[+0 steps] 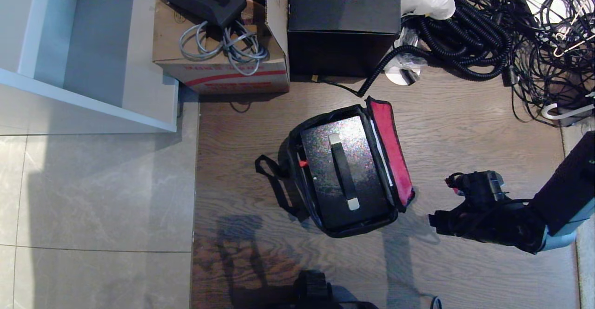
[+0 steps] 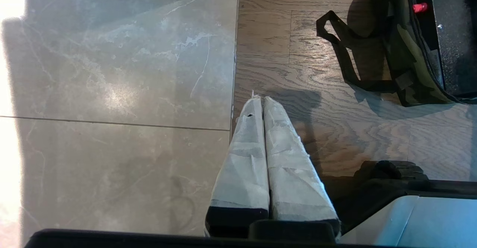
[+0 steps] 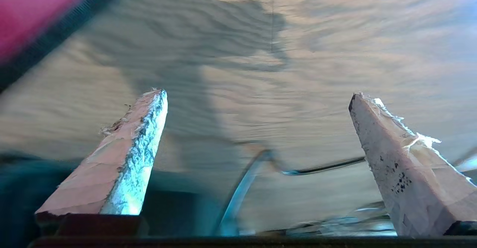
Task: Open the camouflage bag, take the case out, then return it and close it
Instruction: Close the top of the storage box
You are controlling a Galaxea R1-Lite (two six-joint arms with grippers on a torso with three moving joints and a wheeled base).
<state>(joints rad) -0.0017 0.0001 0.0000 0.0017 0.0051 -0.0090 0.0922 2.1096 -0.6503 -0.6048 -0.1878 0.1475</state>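
The camouflage bag [image 1: 297, 179] sits open on the wooden floor, its red-lined lid [image 1: 393, 155] folded up on the right side. Inside lies the case [image 1: 325, 160], black and speckled, with its black handle [image 1: 344, 169] on top. My right gripper [image 1: 439, 218] hovers over the floor just right of the lid, open and holding nothing; its taped fingers [image 3: 138, 147] stand wide apart, with the red lining [image 3: 33, 9] off to one side. My left gripper [image 2: 261, 99] is parked near the tile edge, shut and empty, with the bag [image 2: 406, 54] and its strap [image 2: 343, 50] beyond it.
A cardboard box [image 1: 223, 67] and a black cube box [image 1: 344, 21] stand behind the bag. Tangled black cables [image 1: 488, 30] fill the back right. A white cabinet [image 1: 93, 44] and grey tiles [image 1: 93, 207] lie to the left. A thin cable [image 3: 242, 188] crosses the floor under the right gripper.
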